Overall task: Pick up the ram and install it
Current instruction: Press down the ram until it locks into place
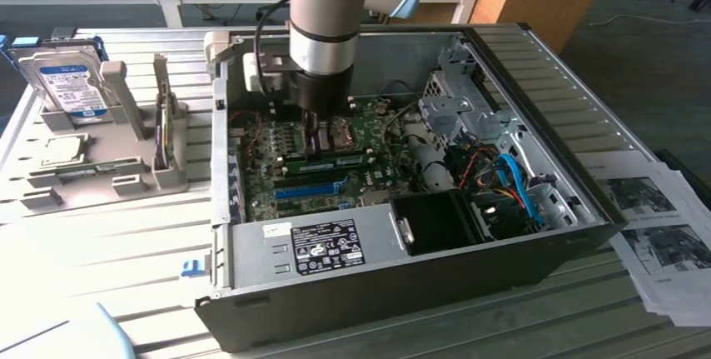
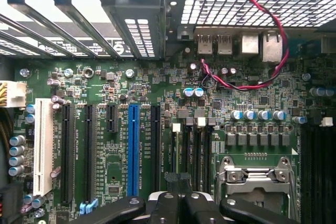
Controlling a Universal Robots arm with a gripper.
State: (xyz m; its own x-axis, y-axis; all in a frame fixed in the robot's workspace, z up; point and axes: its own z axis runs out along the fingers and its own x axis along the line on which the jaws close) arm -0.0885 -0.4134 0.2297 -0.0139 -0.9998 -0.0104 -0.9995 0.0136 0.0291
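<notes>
Slatted bench carries an open computer case (image 1: 534, 84). On its motherboard (image 2: 157, 82), near the middle, the ram (image 1: 333, 162) stands on edge just under the gripper (image 2: 178, 182), fingers drawn together. Arm (image 1: 325, 17) points straight down.

- An open computer case (image 1: 578, 201) lies on its side on a pale slatted table (image 1: 100, 242).
- A green motherboard (image 2: 157, 129) fills its floor, with a long bright-blue slot (image 2: 133, 140), a white slot (image 2: 43, 145) and several black slots (image 2: 89, 150) side by side.
- A red-and-black wire (image 2: 262, 19) loops over the rear ports (image 2: 236, 45).
- A silver CPU socket bracket (image 2: 257, 182) sits near a row of small capacitors (image 2: 257, 115).
- A labelled power supply (image 1: 322, 246) lies at the case's near edge, beside a black panel (image 1: 444, 221).
- A hard drive (image 1: 65, 84) with a blue-white label stands in a grey holder (image 1: 133, 117) at the exterior view's left.
- Printed sheets (image 1: 655, 226) lie at the exterior view's right.
</notes>
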